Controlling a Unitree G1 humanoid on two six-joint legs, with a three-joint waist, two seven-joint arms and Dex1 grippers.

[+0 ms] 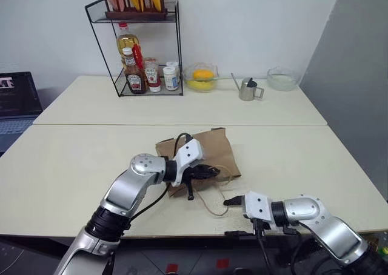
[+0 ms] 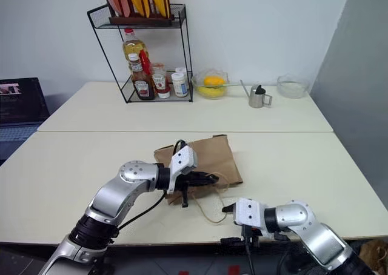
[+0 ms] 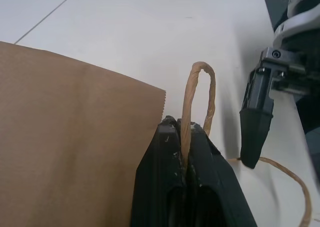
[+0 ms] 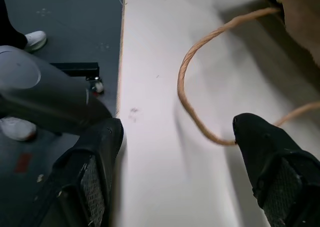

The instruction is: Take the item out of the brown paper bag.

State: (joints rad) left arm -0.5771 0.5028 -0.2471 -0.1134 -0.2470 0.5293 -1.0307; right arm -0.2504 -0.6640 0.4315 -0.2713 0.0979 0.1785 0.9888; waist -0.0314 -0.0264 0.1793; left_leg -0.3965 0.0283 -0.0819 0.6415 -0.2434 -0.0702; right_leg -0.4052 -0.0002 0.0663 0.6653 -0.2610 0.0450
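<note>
The brown paper bag (image 1: 212, 146) lies flat on the near table. My left gripper (image 1: 212, 171) is at the bag's near edge, shut on one beige cord handle (image 3: 201, 87), whose loop sticks out past the fingertips. The second cord handle (image 4: 187, 82) lies slack on the table towards the front edge. My right gripper (image 1: 233, 200) hovers just beside that loose loop, open, with nothing between its fingers (image 4: 270, 152). One of its fingers (image 3: 255, 132) shows close by in the left wrist view. The item is hidden.
A wire rack (image 1: 145, 69) with sauce and oil bottles stands at the back left. A glass bowl with a lemon (image 1: 202, 78), a metal pitcher (image 1: 247, 90) and another glass bowl (image 1: 282, 78) line the far table. A laptop (image 1: 15, 99) sits at the left. The table's front edge (image 4: 121, 62) lies under my right gripper.
</note>
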